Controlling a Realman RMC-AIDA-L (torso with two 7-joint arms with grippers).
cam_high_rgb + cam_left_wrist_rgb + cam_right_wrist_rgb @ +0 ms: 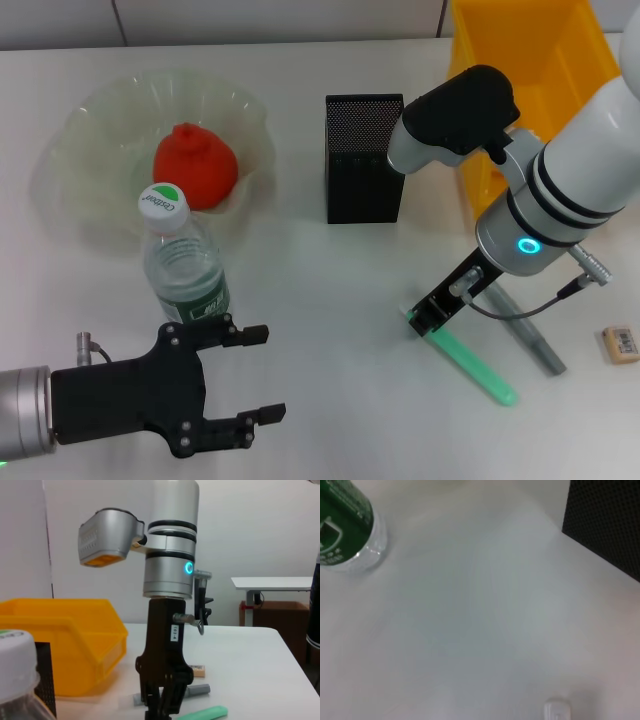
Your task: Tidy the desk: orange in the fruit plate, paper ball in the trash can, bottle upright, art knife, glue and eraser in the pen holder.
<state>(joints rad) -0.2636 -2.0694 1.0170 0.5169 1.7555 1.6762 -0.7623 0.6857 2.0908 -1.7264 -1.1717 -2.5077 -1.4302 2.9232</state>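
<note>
Head view: green-logo cap on bottle [186, 270]

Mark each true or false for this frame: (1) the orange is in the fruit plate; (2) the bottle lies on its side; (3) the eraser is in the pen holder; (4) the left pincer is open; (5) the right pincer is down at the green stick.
1. True: the orange sits in the fruit plate.
2. False: the bottle stands upright.
3. False: the eraser lies on the desk, apart from the pen holder.
4. True: the left pincer is open and empty.
5. True: the right pincer is at the green stick.
</note>
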